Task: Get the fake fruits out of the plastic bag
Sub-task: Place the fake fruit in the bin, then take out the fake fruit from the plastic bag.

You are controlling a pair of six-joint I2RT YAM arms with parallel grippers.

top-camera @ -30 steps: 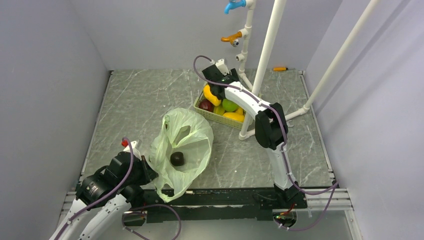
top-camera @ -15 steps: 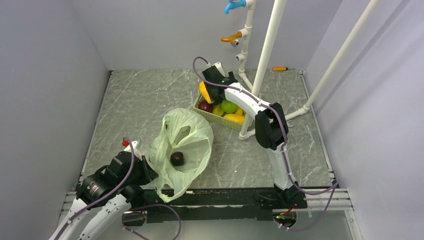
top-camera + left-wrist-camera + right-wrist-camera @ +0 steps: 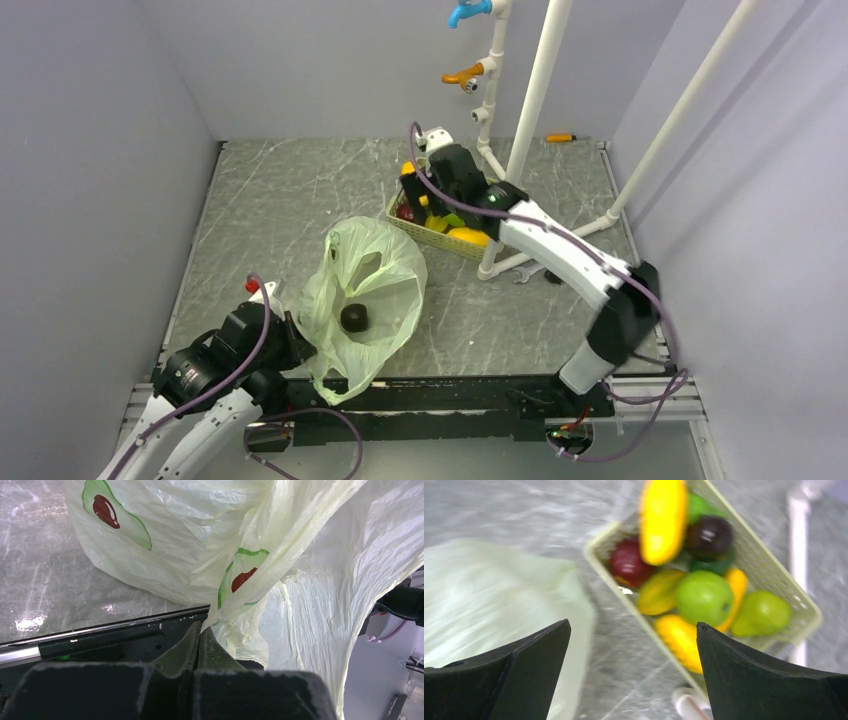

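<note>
**Right claw wide above the tray, left claw pinching the bag**

The beige slotted plastic tray (image 3: 796, 597) stands on the grey marbled table (image 3: 280, 200), and the fake fruits (image 3: 704, 597) are heaped in it. They include a bright green round one, a maroon one (image 3: 628, 564) at the corner of the tray nearest the bag, and a dark purple one (image 3: 709, 536) at the far side. Several yellow ones lie along the tray's near rim. A long yellow oblong fruit (image 3: 663, 520) seems to lie on top of the heap at the tray's far corner, though the wrist picture is blurred there.

The right gripper (image 3: 632, 625) hangs over the tray's near-left edge. Its two fingers are spread wide and nothing is between them.

The thin, crinkly, pale-green plastic bag (image 3: 365, 290) lies slumped just beside the tray, on the tray's near-left side. One dark round fruit (image 3: 353, 318) shows inside it. The left gripper (image 3: 199, 632) is well apart from the tray, at the side of the bag that faces away from it. Its fingers are closed tight on a fold of the bag's film.

A white pipe frame (image 3: 535, 90) rises just beside the tray's right end.
</note>
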